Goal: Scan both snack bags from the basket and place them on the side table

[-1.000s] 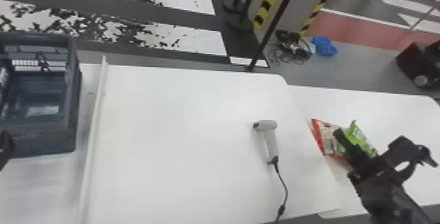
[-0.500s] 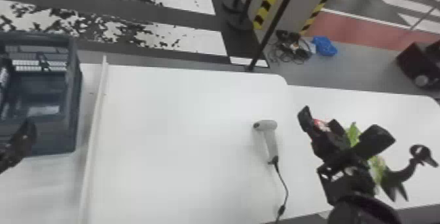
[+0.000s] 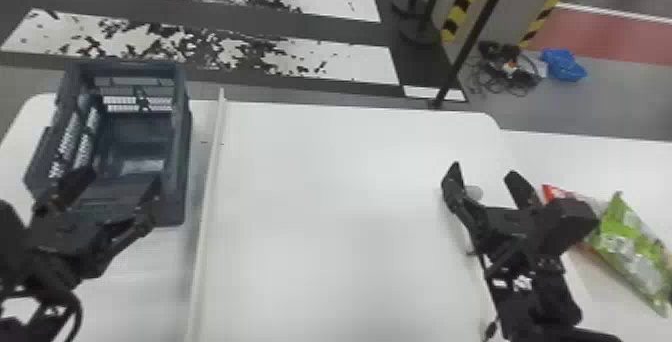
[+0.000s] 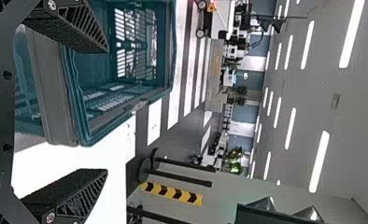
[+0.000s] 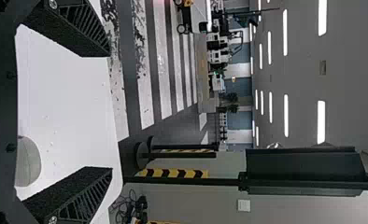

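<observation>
Right of the scanner [image 3: 473,193], a red snack bag [image 3: 552,192] and a green snack bag [image 3: 631,251] are lying on the side table [image 3: 600,161]; well left of it, the basket [image 3: 181,181] is sitting. The left gripper [image 3: 123,177] and right gripper [image 3: 483,171] are gaping, holding nothing. Placing is seemingly finished; scanning is leaving no visible proof.
</observation>
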Motion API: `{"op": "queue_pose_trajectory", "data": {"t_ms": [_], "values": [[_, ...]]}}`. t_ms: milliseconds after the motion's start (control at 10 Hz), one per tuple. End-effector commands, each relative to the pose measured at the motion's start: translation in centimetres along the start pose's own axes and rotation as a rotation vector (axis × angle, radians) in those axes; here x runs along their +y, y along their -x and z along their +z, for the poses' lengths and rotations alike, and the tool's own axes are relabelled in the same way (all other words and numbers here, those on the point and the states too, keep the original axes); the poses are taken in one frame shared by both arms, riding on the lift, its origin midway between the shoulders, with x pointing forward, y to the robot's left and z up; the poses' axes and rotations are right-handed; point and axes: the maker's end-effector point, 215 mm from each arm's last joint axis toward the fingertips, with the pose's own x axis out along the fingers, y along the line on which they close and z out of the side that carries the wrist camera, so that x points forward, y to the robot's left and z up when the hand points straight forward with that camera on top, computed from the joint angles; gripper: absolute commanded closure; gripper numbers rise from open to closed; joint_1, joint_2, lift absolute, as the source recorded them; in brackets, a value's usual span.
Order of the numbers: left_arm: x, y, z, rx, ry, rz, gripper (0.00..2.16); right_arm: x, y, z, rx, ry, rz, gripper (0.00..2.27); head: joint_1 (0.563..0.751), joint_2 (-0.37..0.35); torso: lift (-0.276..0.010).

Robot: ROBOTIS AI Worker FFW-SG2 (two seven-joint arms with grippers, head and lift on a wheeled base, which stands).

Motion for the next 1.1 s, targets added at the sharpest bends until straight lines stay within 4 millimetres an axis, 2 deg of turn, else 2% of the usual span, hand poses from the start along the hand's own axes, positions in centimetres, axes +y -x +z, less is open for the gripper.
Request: {"op": "queue_pose_trajectory", "data": {"t_ms": [0, 100, 200, 500, 1000], "values": [[-2.3, -0.4, 0.5, -0.006, -0.007, -0.035, 0.08, 4.6, 0.7, -1.2, -0.010, 0.039, 0.058, 0.06, 0.695, -0.178, -0.075], [-3.0, -0.5, 0.3, 0.000, -0.021, -0.044, 0.08, 6.4, 1.5, -1.9, -0.010, 0.028, 0.080, 0.06, 0.695, -0.159, -0.075], [-3.3, -0.5, -0.1, 0.011, -0.034, -0.041, 0.08, 6.9, 1.9, -2.3, -0.020, 0.056, 0.074, 0.06, 0.695, -0.141, -0.075], [-3.6, -0.2, -1.0, 0.029, -0.041, -0.045, 0.09, 6.9, 3.0, -3.0, -0.019, 0.070, 0.067, 0.06, 0.695, -0.127, -0.075], [-3.4, 0.3, -1.1, 0.024, -0.050, -0.019, 0.09, 6.9, 3.2, -3.6, -0.005, 0.071, 0.068, 0.06, 0.695, -0.127, -0.075]]}}
